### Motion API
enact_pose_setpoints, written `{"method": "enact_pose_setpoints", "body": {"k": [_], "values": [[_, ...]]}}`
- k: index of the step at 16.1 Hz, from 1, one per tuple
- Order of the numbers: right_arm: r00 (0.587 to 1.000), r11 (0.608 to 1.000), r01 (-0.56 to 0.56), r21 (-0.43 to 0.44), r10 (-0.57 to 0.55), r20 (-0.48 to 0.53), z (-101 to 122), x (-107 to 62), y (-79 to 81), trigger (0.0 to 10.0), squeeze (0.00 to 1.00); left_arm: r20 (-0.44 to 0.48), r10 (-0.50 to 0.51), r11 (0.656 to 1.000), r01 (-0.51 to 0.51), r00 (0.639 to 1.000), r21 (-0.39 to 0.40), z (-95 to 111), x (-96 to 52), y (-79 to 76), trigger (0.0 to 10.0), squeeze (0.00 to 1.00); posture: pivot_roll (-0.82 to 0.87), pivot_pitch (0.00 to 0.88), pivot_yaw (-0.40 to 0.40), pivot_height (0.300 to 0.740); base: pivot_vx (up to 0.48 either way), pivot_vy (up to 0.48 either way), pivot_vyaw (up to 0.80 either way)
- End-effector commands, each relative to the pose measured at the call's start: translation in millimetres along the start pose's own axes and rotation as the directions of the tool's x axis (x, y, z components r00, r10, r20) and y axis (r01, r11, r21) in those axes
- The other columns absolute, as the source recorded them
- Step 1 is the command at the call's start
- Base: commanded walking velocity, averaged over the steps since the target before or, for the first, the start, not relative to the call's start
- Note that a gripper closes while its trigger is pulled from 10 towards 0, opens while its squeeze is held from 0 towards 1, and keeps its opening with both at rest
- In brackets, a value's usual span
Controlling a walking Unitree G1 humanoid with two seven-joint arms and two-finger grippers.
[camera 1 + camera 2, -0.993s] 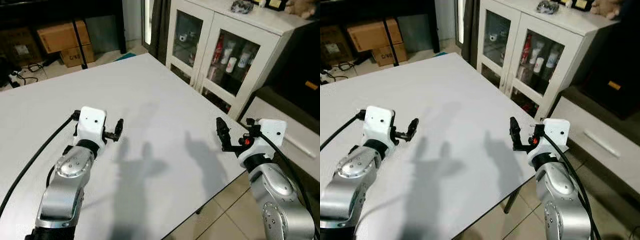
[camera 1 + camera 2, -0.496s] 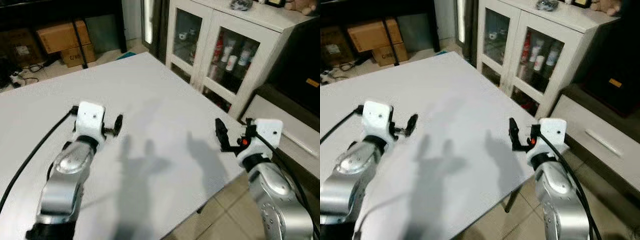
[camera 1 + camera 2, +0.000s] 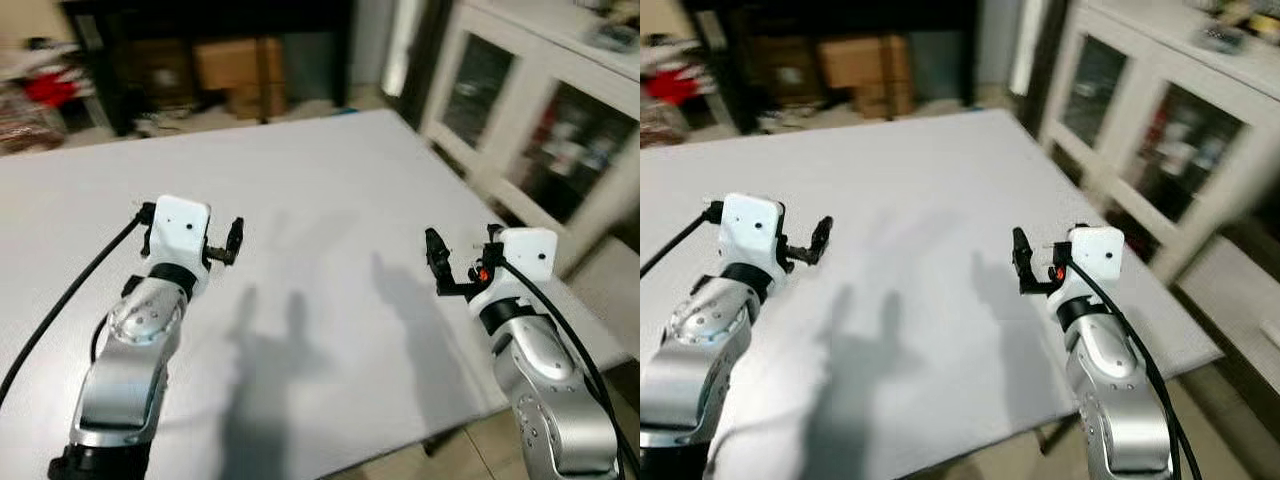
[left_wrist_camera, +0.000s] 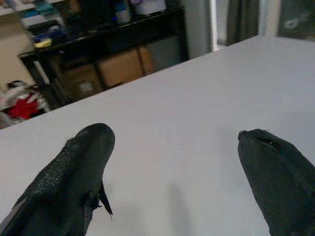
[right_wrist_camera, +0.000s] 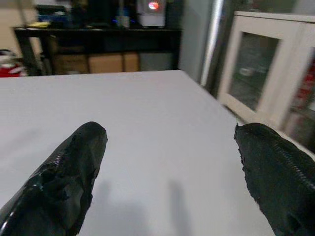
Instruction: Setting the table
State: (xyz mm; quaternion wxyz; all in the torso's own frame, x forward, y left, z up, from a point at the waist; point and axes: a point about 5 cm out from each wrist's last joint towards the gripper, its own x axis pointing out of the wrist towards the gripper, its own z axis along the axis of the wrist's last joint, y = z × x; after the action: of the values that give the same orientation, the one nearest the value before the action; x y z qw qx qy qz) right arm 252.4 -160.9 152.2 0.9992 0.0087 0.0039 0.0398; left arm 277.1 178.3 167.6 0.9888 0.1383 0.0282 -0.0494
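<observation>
Big white tabletop (image 3: 330, 180) spread out in front, bare across its middle, and nothing of the table setting lies on it: no plate, cutlery or cup anywhere in these views, so whatever is to be laid must be elsewhere. Off the right edge stands a white glass-door cabinet (image 3: 540, 110), blurred, with small items behind the panes that can't be identified. Beyond the far edge, a dark shelf unit (image 3: 200, 50) with cardboard boxes (image 3: 245, 65) under it.

Both silver arms are held forward and level over the near half of the tabletop. My read is that this is a ready pose, grippers up and clear of the surface.

Left gripper (image 4: 182, 162) hovers above the tabletop toward the near-left part, its two black fingers spread wide apart with nothing between them. Right gripper (image 5: 172, 162) hangs over the near-right part, close to the right edge, fingers likewise parted wide and empty. Shadows of both fall on the white surface ahead of them, so neither is touching down.

Judging from that, the setting hasn't begun.
</observation>
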Motion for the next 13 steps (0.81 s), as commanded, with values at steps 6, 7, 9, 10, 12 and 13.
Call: {"method": "enact_pose_setpoints", "body": {"k": [6, 7, 9, 10, 12, 13], "values": [[0.997, 0.996, 0.073, 0.044, -0.072, -0.021, -4, -3.9, -8.7, 10.0, 1.0, 0.026, -0.03, 1.0, 0.03, 0.999, -0.009, 2, 2.3, -7.0, 10.0, 0.0, -0.05, 0.001, 0.017, 0.74, 0.0, 0.0, 0.8], [0.998, 0.997, 0.062, 0.04, -0.061, -0.021, -4, -4.7, -9.1, 10.0, 1.0, 0.02, -0.028, 0.999, 0.029, 0.999, -0.014, 0, 1.9, -5.7, 10.0, 0.0, -0.05, 0.0, 0.013, 0.74, 0.0, 0.0, 0.8], [0.999, 0.999, 0.041, 0.018, -0.041, -0.02, -4, -3.9, -6.7, 10.0, 1.0, 0.018, -0.019, 1.0, 0.019, 1.0, -0.012, -1, 0.9, -3.6, 10.0, 0.0, -0.05, 0.0, 0.006, 0.74, 0.0, 0.0, 0.7], [0.999, 0.999, 0.038, 0.023, -0.038, -0.021, -5, -2.6, -5.5, 10.0, 1.0, 0.017, -0.014, 1.0, 0.014, 1.0, -0.014, -1, 0.5, -3.4, 10.0, 0.0, -0.05, 0.0, 0.006, 0.74, 0.0, 0.0, 0.0], [0.998, 0.998, 0.044, -0.038, -0.045, -0.034, -6, 0.9, -4.4, 10.0, 1.0, 0.014, -0.009, 1.0, 0.009, 1.0, -0.014, -1, -0.6, -3.4, 10.0, 0.0, -0.04, 0.001, -0.01, 0.74, 0.0, 0.0, 0.0], [0.998, 0.997, 0.059, -0.051, -0.06, -0.002, -4, 1.5, -4.7, 10.0, 1.0, 0.012, -0.003, 1.0, 0.004, 1.0, -0.012, -2, -1.0, -3.1, 10.0, 0.0, -0.04, 0.001, -0.01, 0.74, 0.0, 0.0, 0.0]]}}
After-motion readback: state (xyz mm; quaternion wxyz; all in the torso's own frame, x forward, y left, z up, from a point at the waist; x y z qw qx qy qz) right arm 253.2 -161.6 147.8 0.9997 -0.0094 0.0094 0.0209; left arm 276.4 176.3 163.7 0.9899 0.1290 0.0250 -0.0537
